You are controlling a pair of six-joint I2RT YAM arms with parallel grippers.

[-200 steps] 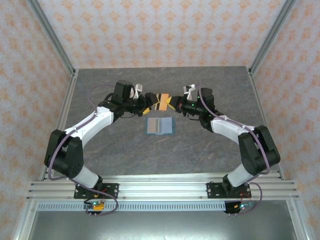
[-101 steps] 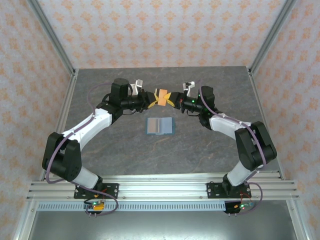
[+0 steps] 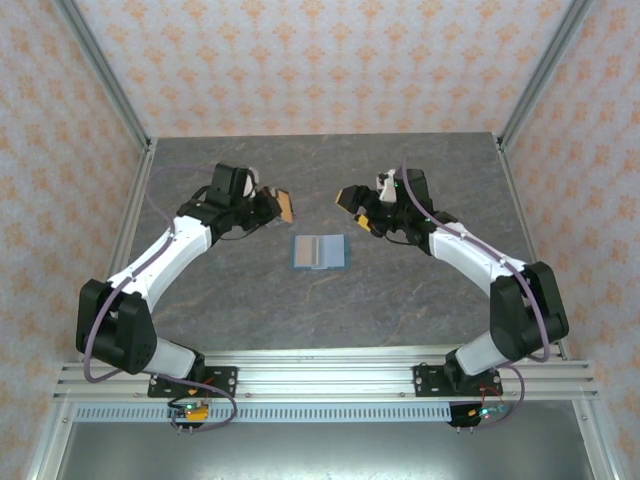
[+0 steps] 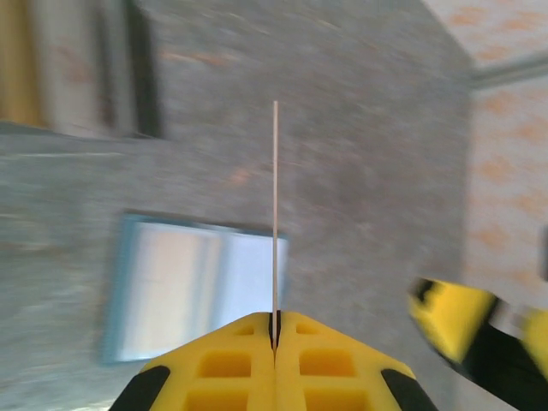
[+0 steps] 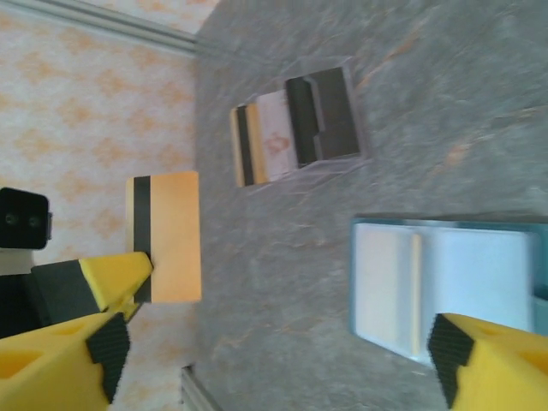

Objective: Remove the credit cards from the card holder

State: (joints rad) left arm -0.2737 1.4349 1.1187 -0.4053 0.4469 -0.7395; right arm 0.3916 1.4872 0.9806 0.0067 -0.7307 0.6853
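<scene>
- One grey tabletop [image 3: 420, 290] carries everything.
- The card holder [image 3: 319, 252] lies open and flat at its middle, both panels facing up.
- The right gripper [image 3: 352, 205] hovers beyond the holder, jaws spread wide and holding nothing.
- The left gripper [image 4: 275, 330] hangs opposite, jaws pressed together, pinching an orange-brown card [image 5: 167, 235] by one end above the tabletop.
- Three credit cards [image 5: 295, 128], brown, pale and black, lie overlapped near the holder.
</scene>
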